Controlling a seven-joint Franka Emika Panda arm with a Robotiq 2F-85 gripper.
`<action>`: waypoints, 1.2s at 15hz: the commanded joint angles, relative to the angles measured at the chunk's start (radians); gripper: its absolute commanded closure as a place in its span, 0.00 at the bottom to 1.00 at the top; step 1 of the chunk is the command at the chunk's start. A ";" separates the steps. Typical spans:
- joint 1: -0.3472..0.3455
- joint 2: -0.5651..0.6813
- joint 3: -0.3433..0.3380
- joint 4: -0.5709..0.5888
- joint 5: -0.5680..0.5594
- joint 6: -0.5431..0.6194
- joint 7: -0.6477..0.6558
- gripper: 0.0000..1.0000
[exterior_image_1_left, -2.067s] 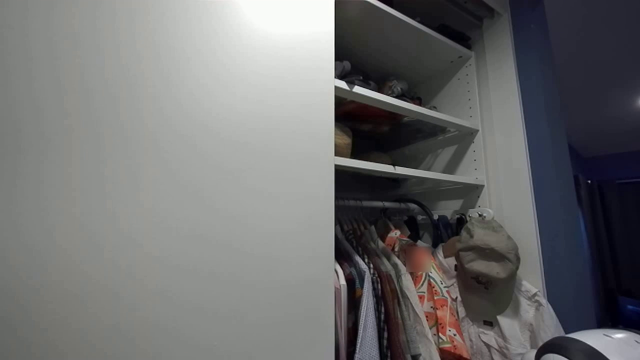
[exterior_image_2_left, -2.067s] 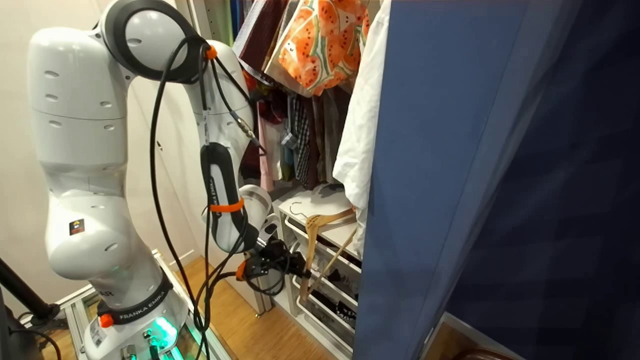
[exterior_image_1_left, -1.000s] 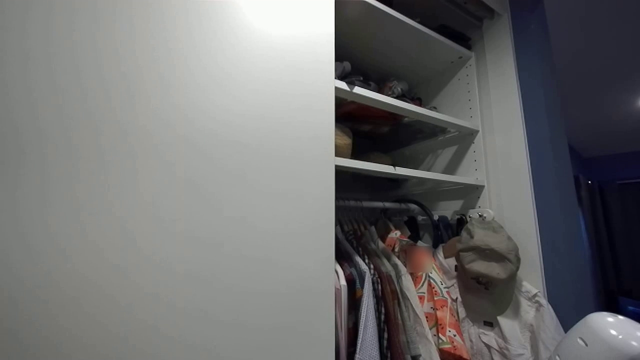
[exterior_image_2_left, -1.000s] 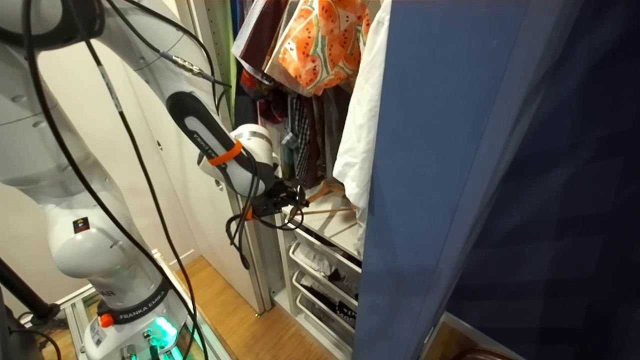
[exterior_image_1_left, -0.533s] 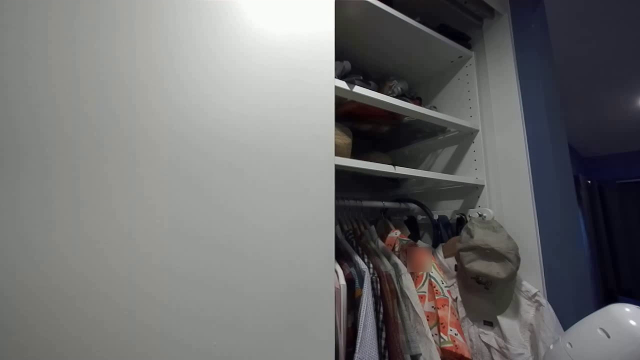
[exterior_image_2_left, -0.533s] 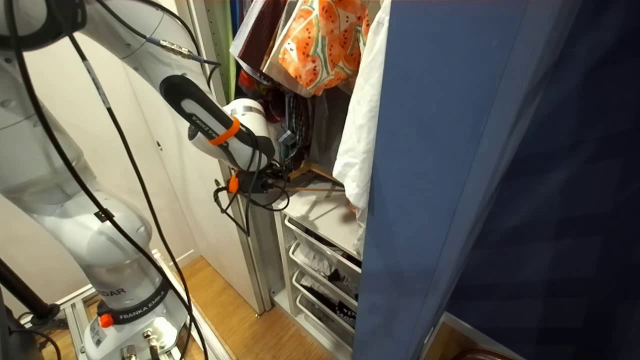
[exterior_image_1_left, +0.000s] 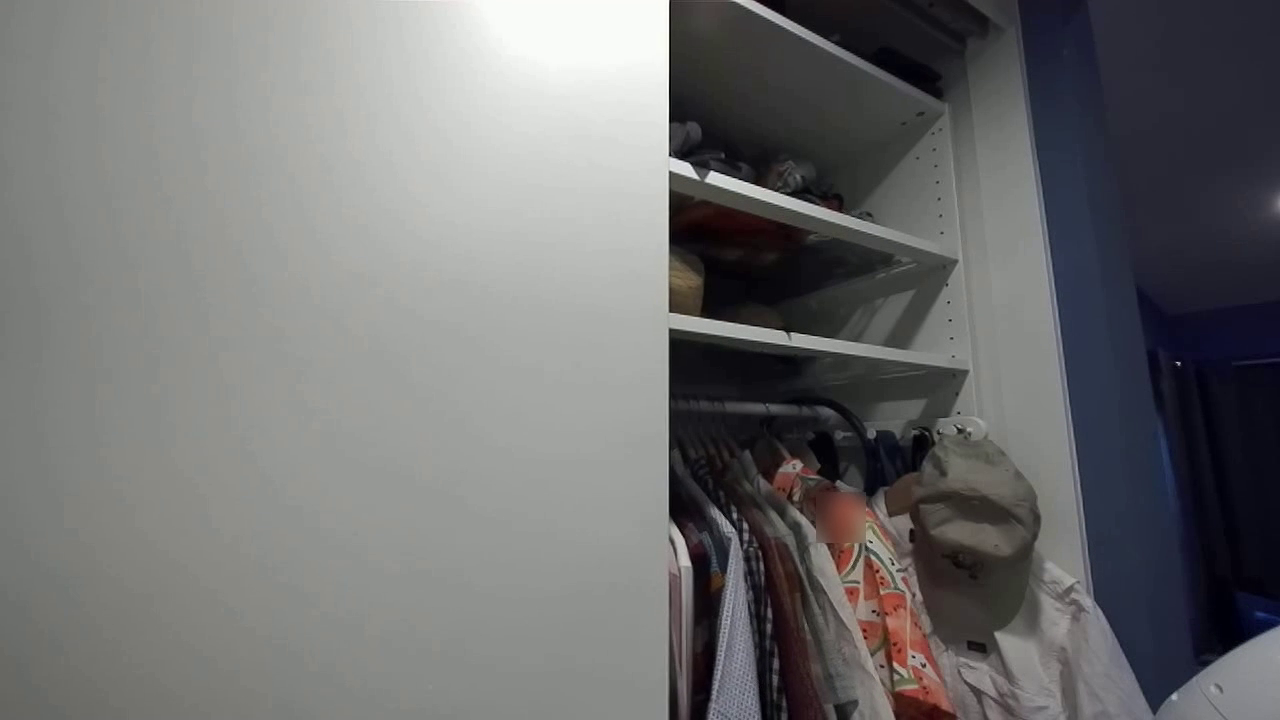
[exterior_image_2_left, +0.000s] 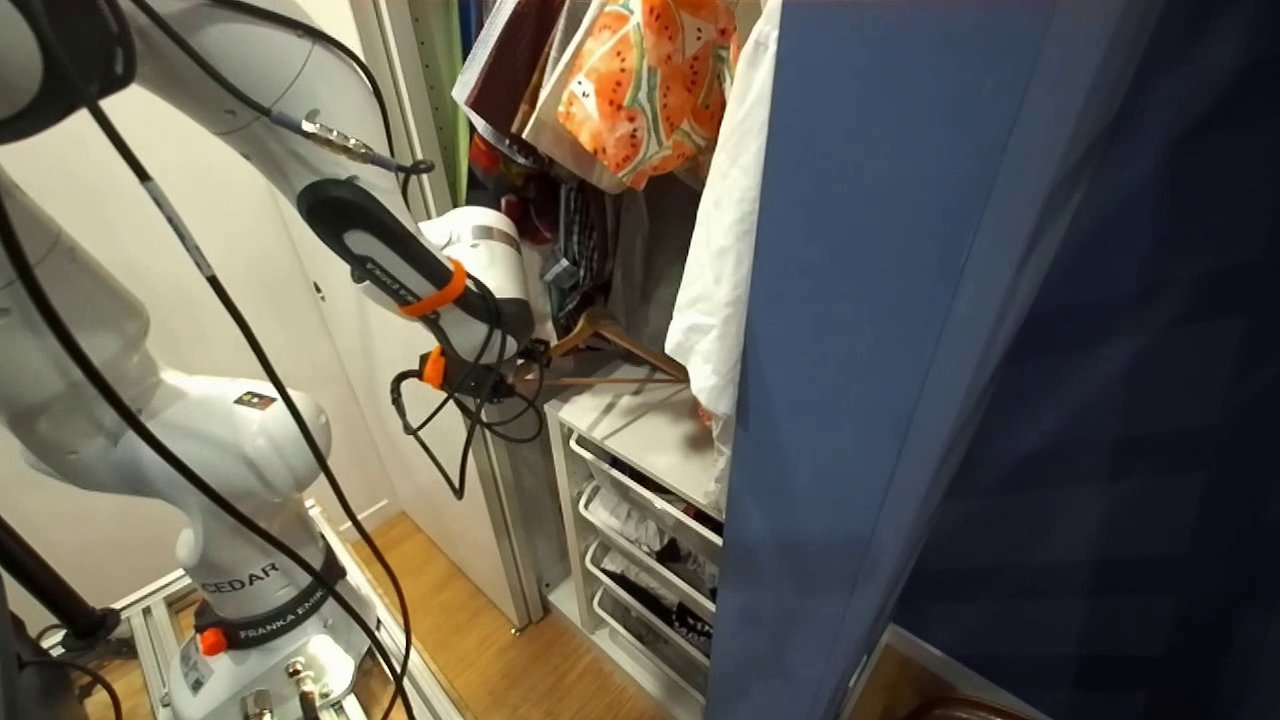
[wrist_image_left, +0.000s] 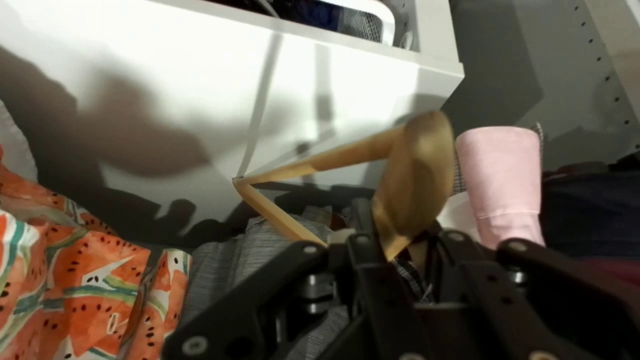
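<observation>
Wrist view: tool (wrist_image_left: 395, 245) clamped on one end of wooden hanger (wrist_image_left: 416, 170); pink cuff (wrist_image_left: 502, 175) to R shows only here. In an ext. view: hanger over top of white drawer unit (exterior_image_2_left: 650, 430), near white shirt (exterior_image_2_left: 725, 250); contact w/ top can't tell, grip hard to make out. In an ext. view w/ tan cap (exterior_image_1_left: 975, 535) (seen only there): hanger + tool out of frame, just a slice of white arm (exterior_image_1_left: 1240, 685), lower R corner. Watermelon shirt (wrist_image_left: 100, 295) in all views. Orient.: long axis along bar, approx. level over unit, from tool twd white shirt; bend up. Wrist view: free corner pts L, bend upper R.
</observation>
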 joint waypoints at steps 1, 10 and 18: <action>-0.037 -0.002 0.035 -0.013 0.039 -0.110 -0.007 0.95; 0.153 -0.042 -0.145 -0.052 -0.001 -0.259 0.334 0.95; 0.461 0.032 -0.490 -0.053 0.002 -0.189 0.367 0.95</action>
